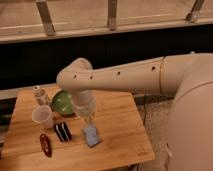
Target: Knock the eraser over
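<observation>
The eraser [63, 131], a small black block with white stripes, lies flat on the wooden table [117, 130], left of centre near the front. My gripper [89, 121] hangs down from the wrist just right of the eraser, above the pale blue pad [91, 135]. The gripper is apart from the eraser. The arm reaches in from the right, over the table.
A clear plastic cup [42, 116] stands behind and left of the eraser. A green bowl [62, 102] and a small bottle [39, 94] stand at the back left. A slim dark red object [46, 144] lies by the front left edge.
</observation>
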You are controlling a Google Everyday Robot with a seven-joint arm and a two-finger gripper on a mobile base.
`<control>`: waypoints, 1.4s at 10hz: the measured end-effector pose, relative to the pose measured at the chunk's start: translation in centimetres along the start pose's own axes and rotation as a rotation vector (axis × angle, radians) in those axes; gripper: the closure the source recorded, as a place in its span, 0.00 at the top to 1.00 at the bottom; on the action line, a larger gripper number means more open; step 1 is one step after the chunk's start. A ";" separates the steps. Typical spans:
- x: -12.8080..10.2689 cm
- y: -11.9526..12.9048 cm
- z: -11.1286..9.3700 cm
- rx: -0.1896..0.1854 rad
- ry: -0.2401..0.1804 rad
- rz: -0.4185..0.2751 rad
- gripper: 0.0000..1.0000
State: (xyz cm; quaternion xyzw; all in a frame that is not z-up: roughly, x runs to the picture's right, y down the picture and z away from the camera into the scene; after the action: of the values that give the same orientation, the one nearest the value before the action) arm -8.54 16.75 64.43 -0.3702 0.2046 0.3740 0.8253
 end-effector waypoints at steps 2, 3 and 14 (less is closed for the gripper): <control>0.3 2.1 1.3 -0.034 0.030 -0.030 0.00; 0.3 2.2 1.2 -0.033 0.027 -0.030 0.00; -2.2 7.1 8.3 -0.108 0.198 -0.156 0.00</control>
State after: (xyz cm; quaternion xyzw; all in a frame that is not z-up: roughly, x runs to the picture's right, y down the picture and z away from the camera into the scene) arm -14.86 25.25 67.91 -0.4640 0.2350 0.2808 0.8066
